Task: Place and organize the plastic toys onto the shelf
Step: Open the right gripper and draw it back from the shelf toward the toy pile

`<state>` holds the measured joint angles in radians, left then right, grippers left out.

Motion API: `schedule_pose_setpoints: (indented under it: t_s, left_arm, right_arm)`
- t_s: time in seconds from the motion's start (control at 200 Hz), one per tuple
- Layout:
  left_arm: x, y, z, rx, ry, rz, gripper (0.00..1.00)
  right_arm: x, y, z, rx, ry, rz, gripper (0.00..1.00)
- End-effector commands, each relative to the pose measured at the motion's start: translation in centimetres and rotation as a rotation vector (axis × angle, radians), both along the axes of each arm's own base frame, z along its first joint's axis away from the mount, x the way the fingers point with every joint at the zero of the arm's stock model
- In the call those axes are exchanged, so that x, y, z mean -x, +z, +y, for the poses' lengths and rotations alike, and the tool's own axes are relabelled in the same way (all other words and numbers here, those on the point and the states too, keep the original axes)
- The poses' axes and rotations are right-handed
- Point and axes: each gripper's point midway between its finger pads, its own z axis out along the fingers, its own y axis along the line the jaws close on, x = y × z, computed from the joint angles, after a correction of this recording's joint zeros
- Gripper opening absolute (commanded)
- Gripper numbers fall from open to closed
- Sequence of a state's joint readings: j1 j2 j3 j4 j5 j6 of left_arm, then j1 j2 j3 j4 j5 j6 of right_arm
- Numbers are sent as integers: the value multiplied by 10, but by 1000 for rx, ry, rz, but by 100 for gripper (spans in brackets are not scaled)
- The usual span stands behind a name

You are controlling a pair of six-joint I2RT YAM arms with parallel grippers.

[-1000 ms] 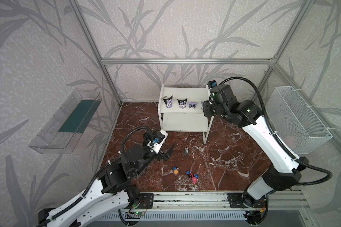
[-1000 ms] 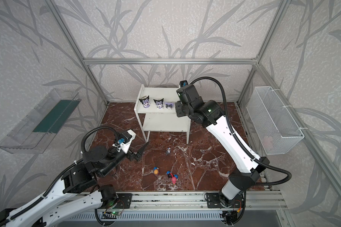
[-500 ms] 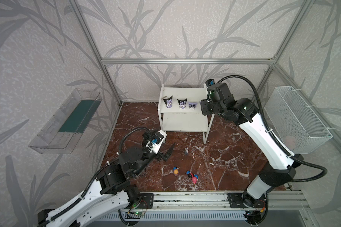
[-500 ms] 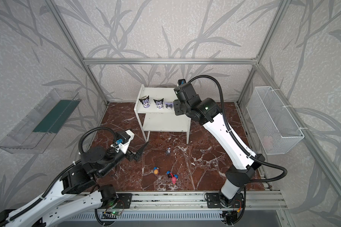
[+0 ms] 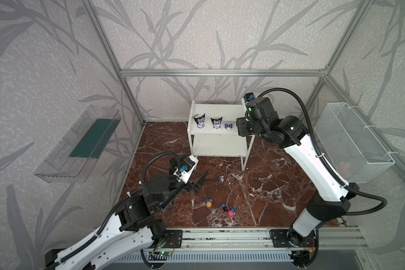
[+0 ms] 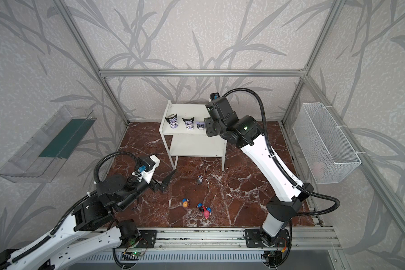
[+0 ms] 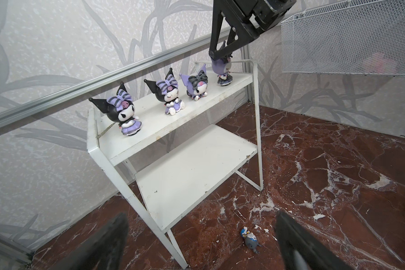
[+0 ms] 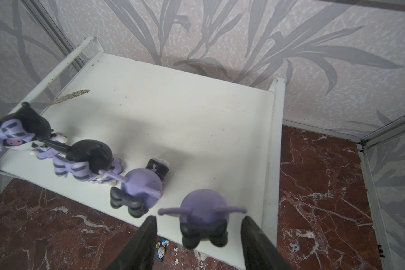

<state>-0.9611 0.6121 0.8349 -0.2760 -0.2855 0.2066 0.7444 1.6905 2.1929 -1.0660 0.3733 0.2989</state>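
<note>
Marble floor [image 5: 278, 187], far shelf [image 5: 216, 111], rightmost toy [image 8: 204, 208] unseen in both top views, wrist views show right gripper [image 8: 199, 218] spread around it, left gripper [image 7: 201, 214] spread wide.

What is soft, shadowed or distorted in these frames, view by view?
Left wrist view: the left gripper's fingers are blurred, the shelf sharp. Right wrist view: the right gripper's fingers are soft, and a dim shadow lies on the shelf board. Both top views: even light, frame posts splay outward, the grey-headed toy tiny.
</note>
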Motion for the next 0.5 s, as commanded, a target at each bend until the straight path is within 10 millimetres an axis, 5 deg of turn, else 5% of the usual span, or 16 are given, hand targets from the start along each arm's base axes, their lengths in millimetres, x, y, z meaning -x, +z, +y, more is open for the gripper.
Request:
schedule_pose_setpoints:
  t_s: [0.0, 0.135, 0.3, 0.415, 0.495]
  left_arm:
    - [1, 0, -4, 11, -19, 0, 99]
    - [1, -3, -8, 0, -31, 6, 99]
    - [0, -12, -9, -15, -32, 23, 99]
    - [-1, -25, -8, -12, -16, 60, 99]
    - [-1, -43, -9, -12, -10, 102, 99]
  right_arm:
    - [14, 17, -15, 14, -6, -37, 64]
    - [32, 23, -23, 46, 32, -82, 76]
    - [76, 25, -21, 18, 195, -191, 89]
    - [113, 0, -10, -45, 354, -205, 91]
    - [134, -35, -4, -77, 428, -171, 91]
